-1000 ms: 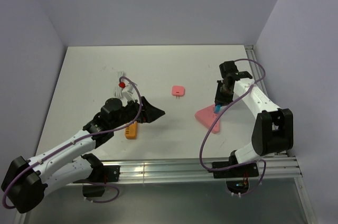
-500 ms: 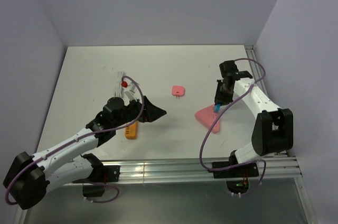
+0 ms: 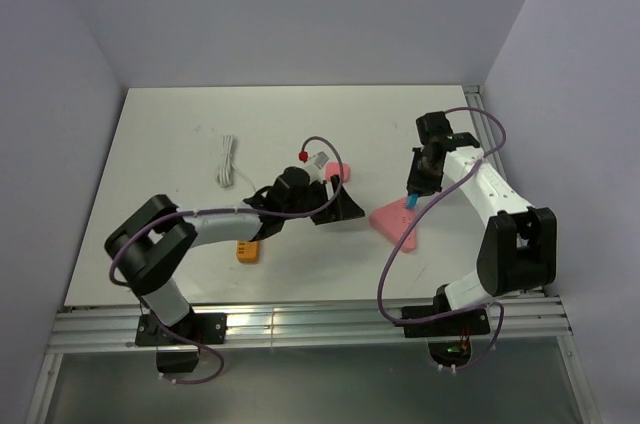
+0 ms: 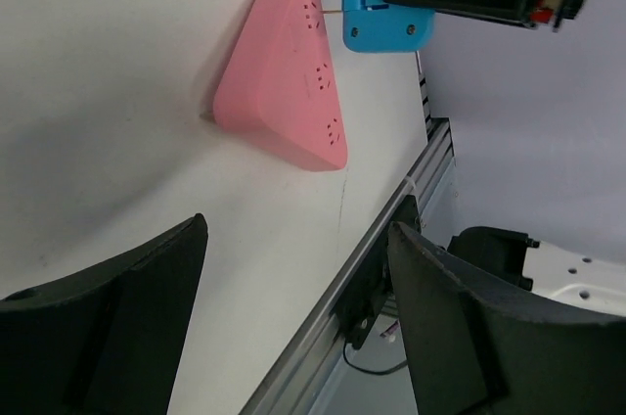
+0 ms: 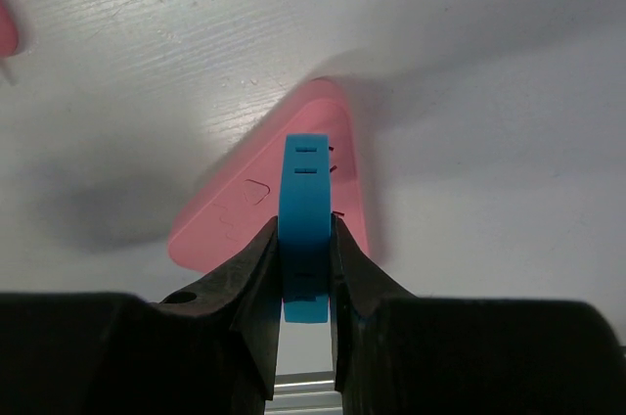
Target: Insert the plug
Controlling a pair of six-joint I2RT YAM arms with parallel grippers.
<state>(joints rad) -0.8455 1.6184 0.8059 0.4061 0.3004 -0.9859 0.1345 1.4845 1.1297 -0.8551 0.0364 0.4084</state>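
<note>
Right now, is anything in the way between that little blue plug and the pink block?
Nothing visible. The right gripper holds the blue plug with its prongs meeting the pink socket block; the open left gripper sits off to one side, not between them.

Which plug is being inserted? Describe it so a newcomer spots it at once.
On the right side of the white table lies a pink triangular socket block. Just above it the right gripper pinches the plug: small, rounded-square, with thin metal prongs towards the block. It is bright blue, whereas the only other plug in view, farther left, is pink.
</note>
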